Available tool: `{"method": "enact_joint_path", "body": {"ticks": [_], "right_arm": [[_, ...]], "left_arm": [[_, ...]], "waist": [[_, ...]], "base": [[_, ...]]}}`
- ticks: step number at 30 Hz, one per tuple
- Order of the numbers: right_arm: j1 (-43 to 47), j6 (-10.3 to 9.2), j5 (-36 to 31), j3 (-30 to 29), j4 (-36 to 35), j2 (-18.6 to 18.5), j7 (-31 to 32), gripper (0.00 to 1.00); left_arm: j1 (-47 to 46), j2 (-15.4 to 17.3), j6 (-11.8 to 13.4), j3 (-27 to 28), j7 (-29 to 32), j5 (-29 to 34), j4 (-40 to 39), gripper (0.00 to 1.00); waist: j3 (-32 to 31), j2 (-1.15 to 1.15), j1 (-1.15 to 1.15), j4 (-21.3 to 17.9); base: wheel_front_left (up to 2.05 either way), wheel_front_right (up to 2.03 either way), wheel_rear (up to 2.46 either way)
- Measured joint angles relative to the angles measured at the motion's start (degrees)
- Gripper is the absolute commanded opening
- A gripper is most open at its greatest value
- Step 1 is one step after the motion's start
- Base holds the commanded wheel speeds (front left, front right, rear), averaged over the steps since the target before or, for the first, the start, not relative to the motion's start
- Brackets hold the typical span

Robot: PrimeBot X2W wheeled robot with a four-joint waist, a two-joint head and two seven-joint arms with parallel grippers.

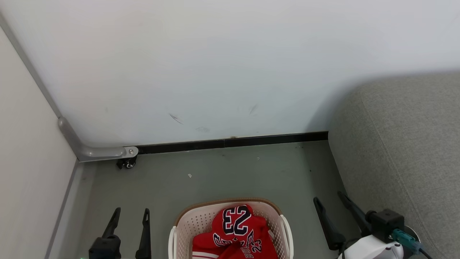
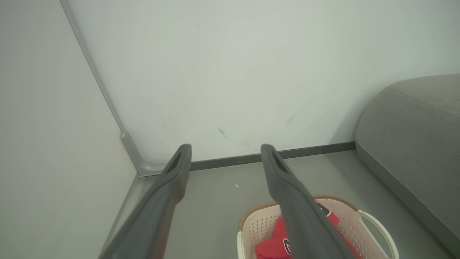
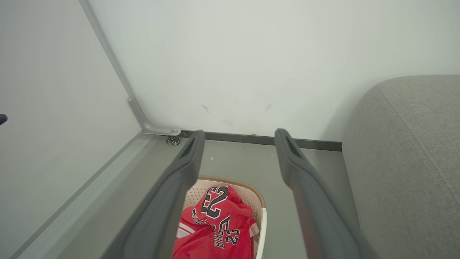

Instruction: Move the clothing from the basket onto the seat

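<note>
The cream basket with a brown rim stands on the grey floor at the bottom middle of the head view, also seen as the basket and the basket in the wrist views. Crumpled red clothing with "23" numbers fills it, shown again as clothing and clothing. The grey seat rises at the right, seat, seat. My left gripper hangs open left of the basket, my right gripper open between basket and seat. Both are empty.
A white wall with a black skirting strip closes the far side. On the left a pale panel stands on a grey bracket with a small caster. Bare floor lies beyond the basket.
</note>
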Motion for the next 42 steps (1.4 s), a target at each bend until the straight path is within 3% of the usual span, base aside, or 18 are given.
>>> {"method": "enact_joint_path", "body": {"ticks": [15,29,42], "right_arm": [[0.59,0.00,0.00,0.12,-0.26,0.00,0.00,1.00],[1.12,0.00,-0.13,-2.47,-1.52,0.01,0.00,1.00],[1.74,0.00,-1.22,-6.49,-3.91,0.03,-0.01,1.00]], "left_arm": [[-0.46,0.66,-0.35,0.07,0.01,-0.01,1.33,1.00],[-4.08,1.70,-3.07,-3.37,2.43,1.12,5.38,1.00],[-8.92,-0.56,-5.89,-7.44,4.67,1.60,9.84,1.00]], "waist": [[0.25,0.00,0.00,-0.14],[1.98,0.00,0.00,-0.79],[5.21,0.00,-0.01,-1.93]], "base": [[0.00,0.00,0.00],[0.00,0.00,0.00],[0.00,0.00,0.00]]}}
